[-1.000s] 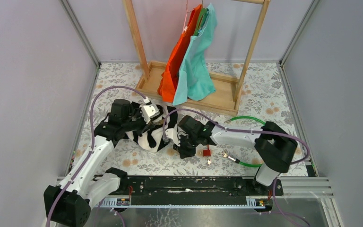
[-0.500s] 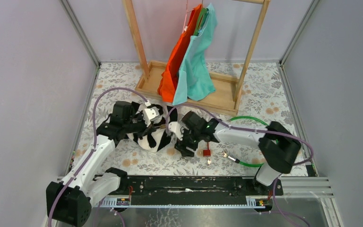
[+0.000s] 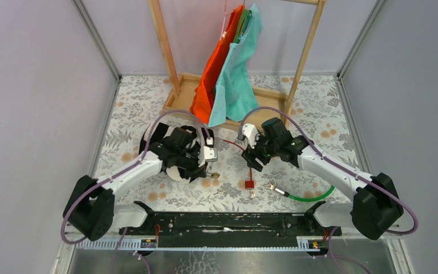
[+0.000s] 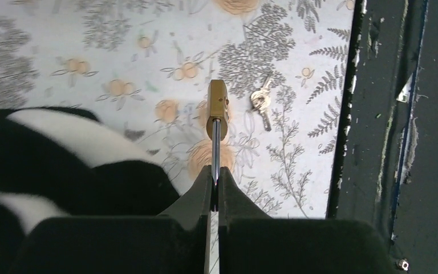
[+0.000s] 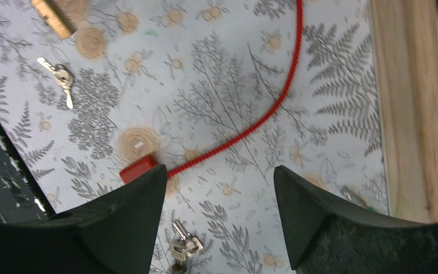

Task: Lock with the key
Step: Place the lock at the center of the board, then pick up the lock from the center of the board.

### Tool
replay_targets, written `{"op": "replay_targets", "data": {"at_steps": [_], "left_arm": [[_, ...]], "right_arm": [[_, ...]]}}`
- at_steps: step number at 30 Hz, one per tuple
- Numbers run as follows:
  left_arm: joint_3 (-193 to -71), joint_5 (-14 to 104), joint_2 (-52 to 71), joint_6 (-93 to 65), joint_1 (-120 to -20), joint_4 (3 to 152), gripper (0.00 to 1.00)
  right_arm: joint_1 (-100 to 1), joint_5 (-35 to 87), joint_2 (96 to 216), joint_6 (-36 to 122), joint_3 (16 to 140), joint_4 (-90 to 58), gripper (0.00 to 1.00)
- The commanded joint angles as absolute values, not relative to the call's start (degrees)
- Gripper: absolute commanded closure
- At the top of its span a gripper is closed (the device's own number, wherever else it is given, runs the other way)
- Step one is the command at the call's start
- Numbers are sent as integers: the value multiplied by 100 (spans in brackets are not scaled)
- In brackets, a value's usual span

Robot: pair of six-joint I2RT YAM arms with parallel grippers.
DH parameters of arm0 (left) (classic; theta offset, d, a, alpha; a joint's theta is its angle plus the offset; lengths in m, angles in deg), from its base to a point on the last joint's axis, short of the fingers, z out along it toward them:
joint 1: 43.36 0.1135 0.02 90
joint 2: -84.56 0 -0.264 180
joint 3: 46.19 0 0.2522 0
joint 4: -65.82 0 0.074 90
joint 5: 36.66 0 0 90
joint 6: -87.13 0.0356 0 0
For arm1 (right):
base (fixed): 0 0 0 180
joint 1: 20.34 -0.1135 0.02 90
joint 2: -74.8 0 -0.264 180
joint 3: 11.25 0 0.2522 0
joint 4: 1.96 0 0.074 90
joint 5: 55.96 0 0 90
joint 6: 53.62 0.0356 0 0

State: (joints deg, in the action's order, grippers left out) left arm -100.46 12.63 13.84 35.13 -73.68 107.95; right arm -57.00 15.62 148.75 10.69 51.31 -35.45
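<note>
My left gripper (image 4: 214,174) is shut on the thin steel shackle of a small brass padlock (image 4: 217,108), which hangs just over the floral tablecloth; in the top view the padlock (image 3: 214,175) sits beside the black-and-white bag (image 3: 174,165). A silver key (image 4: 260,103) lies on the cloth just on the near side of the padlock, and shows as key (image 5: 63,77) in the right wrist view. My right gripper (image 5: 219,171) hovers open and empty above a red cable lock (image 5: 140,168), with a second bunch of keys (image 5: 183,245) below it.
A wooden clothes rack base (image 3: 228,108) with an orange and a teal garment stands at the back. A green cable (image 3: 308,197) curls at the front right. The black rail (image 3: 228,222) runs along the near edge.
My right gripper has opened and drawn back to the right, away from the bag. The left gripper has swung toward the near edge and right with the padlock.
</note>
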Motion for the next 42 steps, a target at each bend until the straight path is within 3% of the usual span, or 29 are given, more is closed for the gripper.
{"op": "replay_targets", "data": {"at_steps": [1, 12, 22, 32, 39, 42], "left_arm": [[-10208, 1219, 884, 3350, -7782, 10084, 100], [-10135, 1992, 266, 2551, -8119, 8583, 99], [-9883, 2730, 448, 2860, -8209, 9127, 83], [-9657, 2872, 676, 3144, -8318, 9284, 58], [-9568, 3196, 1215, 3618, -8317, 9675, 31], [-9491, 3519, 1476, 3941, -8305, 9768, 26]], "right_arm": [[-5325, 1789, 14440, 1137, 4962, -3683, 24], [-5040, 1238, 14733, 1054, 4891, -3802, 23], [-5040, 1151, 14939, 1011, 4866, -3735, 22], [-5122, 1031, 15531, 1136, 4979, -3962, 17], [-5755, 1427, 15712, 953, 4872, -4099, 11], [-5932, 1385, 15673, 1082, 4865, -4054, 10]]}}
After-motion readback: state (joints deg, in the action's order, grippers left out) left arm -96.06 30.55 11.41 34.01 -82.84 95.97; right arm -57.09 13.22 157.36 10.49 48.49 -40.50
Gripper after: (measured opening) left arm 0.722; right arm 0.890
